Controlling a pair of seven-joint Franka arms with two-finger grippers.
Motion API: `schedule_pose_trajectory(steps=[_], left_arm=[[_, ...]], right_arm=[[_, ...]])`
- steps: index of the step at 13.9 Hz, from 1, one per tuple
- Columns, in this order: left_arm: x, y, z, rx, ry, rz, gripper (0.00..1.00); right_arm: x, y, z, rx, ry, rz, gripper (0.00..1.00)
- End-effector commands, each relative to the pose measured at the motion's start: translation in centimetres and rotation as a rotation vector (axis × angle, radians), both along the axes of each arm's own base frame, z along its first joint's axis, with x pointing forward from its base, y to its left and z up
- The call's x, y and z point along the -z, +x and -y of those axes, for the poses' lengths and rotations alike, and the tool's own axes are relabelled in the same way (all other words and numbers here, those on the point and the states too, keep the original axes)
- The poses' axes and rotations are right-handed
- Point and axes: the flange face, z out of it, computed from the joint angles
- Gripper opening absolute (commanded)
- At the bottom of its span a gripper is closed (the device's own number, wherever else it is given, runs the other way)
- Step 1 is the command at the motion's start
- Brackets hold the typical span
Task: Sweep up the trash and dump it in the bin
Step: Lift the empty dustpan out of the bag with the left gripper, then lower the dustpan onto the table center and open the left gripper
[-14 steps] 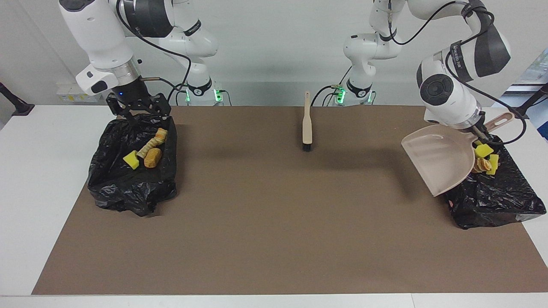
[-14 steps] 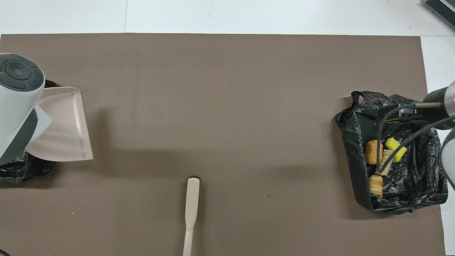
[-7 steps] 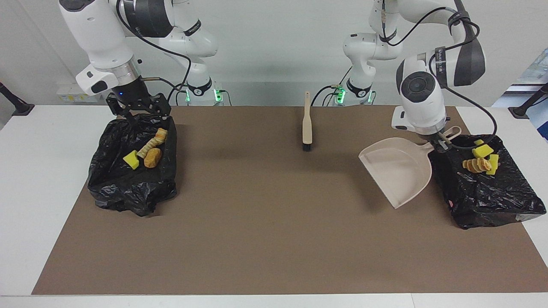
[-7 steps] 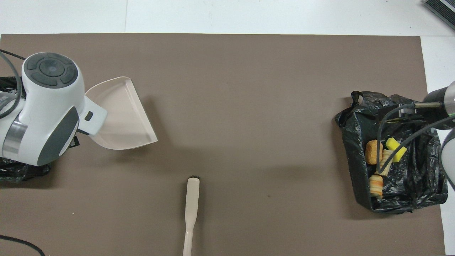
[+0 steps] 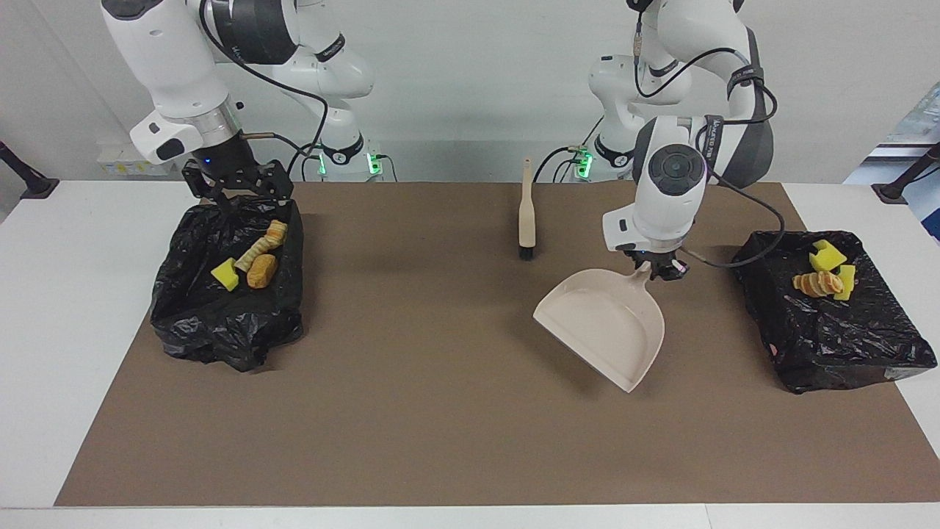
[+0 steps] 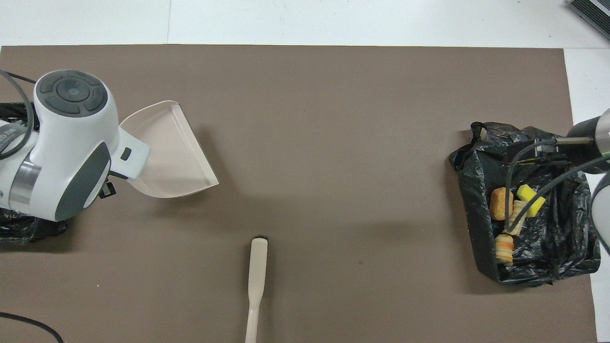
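Note:
The beige dustpan hangs tilted and empty just over the brown mat, between the brush and the black-bagged bin at the left arm's end. My left gripper is shut on the dustpan's handle. Trash lies in that bin: yellow sponge chunks and a tan lump. A second bagged bin at the right arm's end holds a yellow chunk and tan lumps. My right gripper stands open high above that bin. In the overhead view the left wrist hides the left gripper.
The beige brush lies on the mat near the robots, midway between the arms, bristles pointing away from them. The brown mat covers most of the white table. Cables hang from both wrists.
My left arm has carried the dustpan away from the bin at its end toward the table's middle and lower. The right arm, the brush and the trash have not moved.

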Motion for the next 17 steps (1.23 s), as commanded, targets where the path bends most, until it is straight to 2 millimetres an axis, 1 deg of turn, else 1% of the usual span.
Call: schedule_pose_trajectory(steps=[1,3,5,6,7,9,10,11,12,13,14,15,17], left_arm=[[0.4,1.3,4.8,-0.194,-0.009,0.045,0.0],[0.8,1.3,7.1,-0.325,-0.011,0.058,0.0],[1.3,1.3,8.0,-0.454,-0.004,0.079,0.0],[1.4,1.4,9.1,-0.509,-0.014,0.092,0.0],[2.0,1.3,10.1,-0.544,-0.026,0.089,0.0],[2.1,1.1,10.4,-0.569,-0.035,0.082,0.0],[2.2,0.5,11.6,-0.584,-0.037,0.086,0.0],[2.5,0.4,12.2,-0.582,-0.043,0.095,0.0],[3.4,0.4,12.6,-0.584,-0.043,0.091,0.0],[3.9,0.6,12.9,-0.585,-0.057,0.103,0.0],[4.3,0.8,12.9,-0.591,-0.076,0.123,0.0],[5.3,0.8,12.7,-0.597,-0.09,0.131,0.0],[6.0,0.2,12.3,-0.597,-0.093,0.129,0.0]], right_arm=[[-0.2,-0.7,0.1,0.002,0.013,-0.006,1.0],[-0.1,-0.7,0.1,0.002,0.013,-0.008,1.0],[-0.2,-0.7,0.1,0.002,0.013,-0.006,1.0],[-0.2,-0.7,0.1,0.002,0.013,-0.006,1.0],[-0.2,-0.7,0.1,0.002,0.013,-0.006,1.0],[-0.1,-0.7,0.1,0.002,0.013,-0.007,1.0],[-0.2,-0.7,0.1,0.002,0.013,-0.006,1.0],[-0.2,-0.7,0.1,0.002,0.013,-0.006,1.0],[-0.1,-0.7,0.1,0.002,0.013,-0.007,1.0],[-0.1,-0.7,0.1,0.002,0.013,-0.008,1.0],[-0.2,-0.7,0.1,0.002,0.013,-0.006,1.0],[-0.1,-0.7,0.1,0.002,0.013,-0.007,1.0],[-0.2,-0.7,0.1,0.002,0.013,-0.006,1.0]])
